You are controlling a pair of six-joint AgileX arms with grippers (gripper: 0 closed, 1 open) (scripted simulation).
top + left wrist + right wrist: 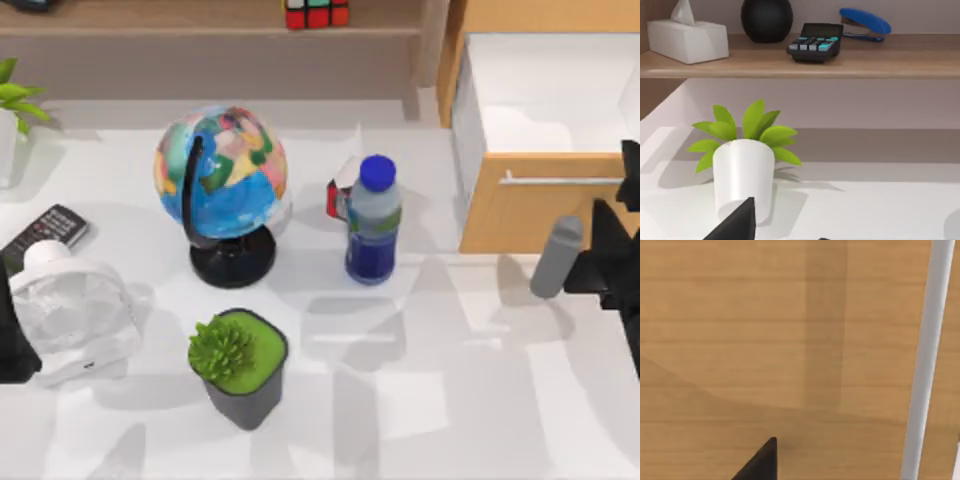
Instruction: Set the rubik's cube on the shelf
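Observation:
The rubik's cube (318,12) rests on the shelf (200,25) at the back of the table, a little right of the middle, with its red, green and yellow squares showing. No gripper touches it. My right gripper (610,255) is at the right edge of the table, close to the front of the drawer. My left arm (12,330) is parked at the left edge. The shelf (880,62) also runs across the left wrist view.
A globe (222,180), a blue-capped bottle (373,222), a small red-and-white box (338,192) and a dark-potted plant (240,365) stand mid-table. The open drawer (545,200) with its bar handle (925,365) is at the right. A white fan (70,315), a remote (45,235) and a white-potted plant (744,170) are at the left.

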